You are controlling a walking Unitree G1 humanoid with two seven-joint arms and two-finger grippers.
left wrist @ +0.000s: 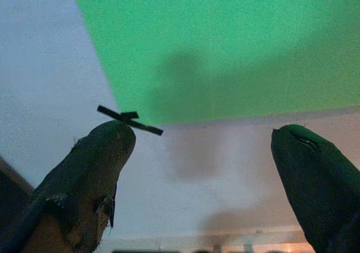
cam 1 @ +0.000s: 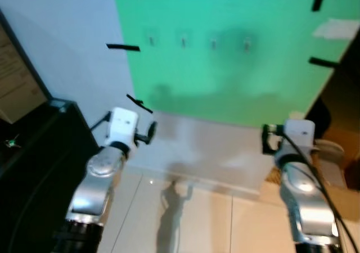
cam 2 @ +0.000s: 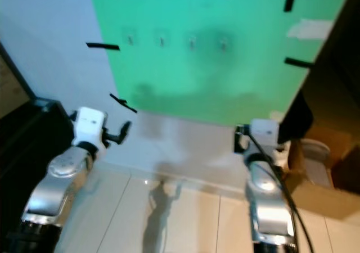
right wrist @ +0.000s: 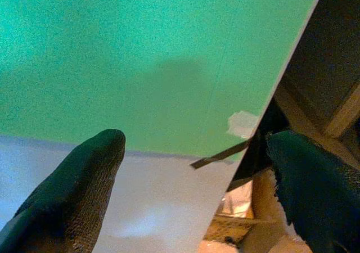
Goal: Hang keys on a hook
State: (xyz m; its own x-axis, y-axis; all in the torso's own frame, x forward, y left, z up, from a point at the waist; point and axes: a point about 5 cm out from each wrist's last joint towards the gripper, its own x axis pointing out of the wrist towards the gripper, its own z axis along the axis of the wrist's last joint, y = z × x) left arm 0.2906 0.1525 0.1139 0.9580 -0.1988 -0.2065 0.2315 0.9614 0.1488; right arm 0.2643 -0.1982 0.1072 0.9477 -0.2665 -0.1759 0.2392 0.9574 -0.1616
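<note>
Wall: green sheet [cam 1: 225, 50] across upper frame, four hooks [cam 1: 198, 41] in a row.
Left gripper [left wrist: 202, 152]: fingers spread, empty.
Right gripper [right wrist: 197, 157]: fingers spread, empty.

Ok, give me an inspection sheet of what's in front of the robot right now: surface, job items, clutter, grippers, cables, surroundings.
Surface: green sheet taped to a pale wall, above a light tiled floor.
Job's things: row of four small hooks on the green sheet, all bare; keys: one with a green head on the dark cabinet at left.
Clutter: cardboard box on the floor at right.
Grippers: left gripper open, holding nothing, raised toward the wall; right gripper open, holding nothing, facing the sheet's right edge.
Cables: black cable running along the right arm.
Surroundings: dark cabinet at left; black tape strips at the sheet's edges.
</note>
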